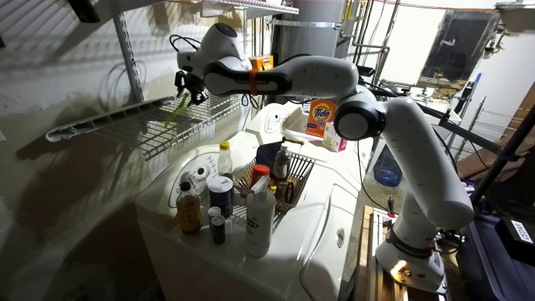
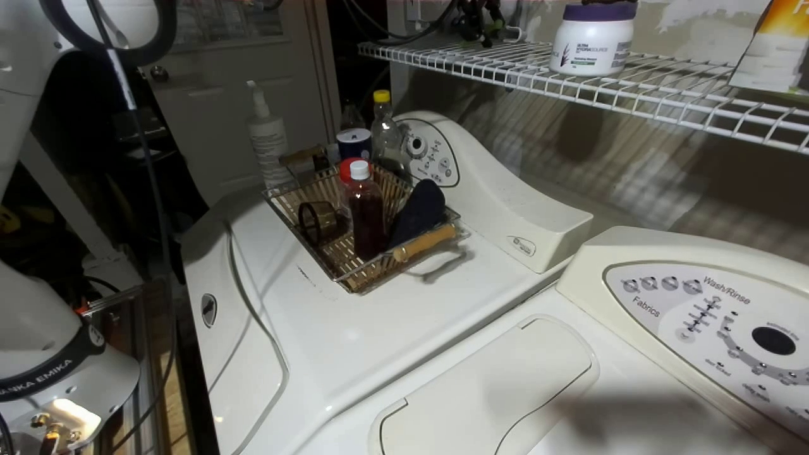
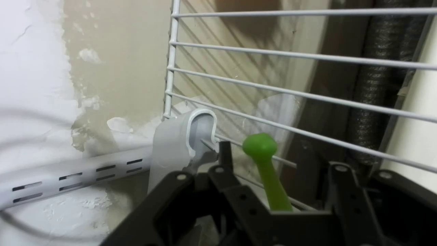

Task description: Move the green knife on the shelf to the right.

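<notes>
The green knife (image 1: 176, 110) is slim and yellow-green. In an exterior view it lies at a slant over the white wire shelf (image 1: 194, 132), one end near my gripper (image 1: 189, 95). In the wrist view its rounded green end (image 3: 261, 147) shows between my two spread fingers, with a gap on each side; its lower part is hidden behind the gripper (image 3: 267, 160). The gripper is open, holding nothing. The shelf's rods also show in the wrist view (image 3: 300, 92) and in an exterior view (image 2: 682, 114), where the gripper (image 2: 483, 24) is dark at the top edge and the knife cannot be made out.
A white bracket (image 3: 172, 140) stands close to the left finger, beside the wall. A purple-lidded jar (image 2: 591, 47) and an orange-white box (image 2: 774, 54) stand on the shelf. Below, a wire basket (image 2: 354, 272) and several bottles, including a spray bottle (image 1: 260, 221), stand on the white appliance.
</notes>
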`<state>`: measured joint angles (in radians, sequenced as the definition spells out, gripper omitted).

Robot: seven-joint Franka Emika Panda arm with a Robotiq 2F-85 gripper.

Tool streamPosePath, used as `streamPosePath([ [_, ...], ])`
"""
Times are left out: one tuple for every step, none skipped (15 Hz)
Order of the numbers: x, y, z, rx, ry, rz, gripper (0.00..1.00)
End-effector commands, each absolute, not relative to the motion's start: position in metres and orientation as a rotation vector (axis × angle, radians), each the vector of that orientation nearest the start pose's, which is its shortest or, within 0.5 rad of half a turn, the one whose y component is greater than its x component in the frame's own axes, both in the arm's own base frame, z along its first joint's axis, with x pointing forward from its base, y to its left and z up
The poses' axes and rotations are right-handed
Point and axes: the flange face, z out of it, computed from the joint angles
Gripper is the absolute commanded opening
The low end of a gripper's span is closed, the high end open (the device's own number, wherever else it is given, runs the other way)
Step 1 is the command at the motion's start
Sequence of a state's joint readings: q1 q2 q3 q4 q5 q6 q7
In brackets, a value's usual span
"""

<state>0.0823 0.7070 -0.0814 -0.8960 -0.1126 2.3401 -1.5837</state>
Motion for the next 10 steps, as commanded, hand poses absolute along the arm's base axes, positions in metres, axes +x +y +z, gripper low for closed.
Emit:
streamPosePath([
  [0.7965,0.0286,0.5713,1.608,1.829,0.478,0.24],
  [0.797,0.0286,0.5707,1.606,1.829,0.471,0.16],
  [0.7973,0.028,0.5702,1.604,1.828,0.463,0.1],
  [0.7976,0.0278,0.5698,1.602,1.828,0.457,0.02],
  [0.7972,0.0268,0.5702,1.602,1.83,0.447,0.01],
  [0.7969,0.0261,0.5713,1.603,1.83,0.44,0.0],
  [0.7965,0.0262,0.5721,1.602,1.832,0.433,0.0],
  [0.796,0.0255,0.5737,1.599,1.831,0.429,0.03],
  [0.7954,0.0237,0.5759,1.597,1.826,0.419,0.03],
  [0.7949,0.0223,0.5778,1.593,1.823,0.413,0.03],
])
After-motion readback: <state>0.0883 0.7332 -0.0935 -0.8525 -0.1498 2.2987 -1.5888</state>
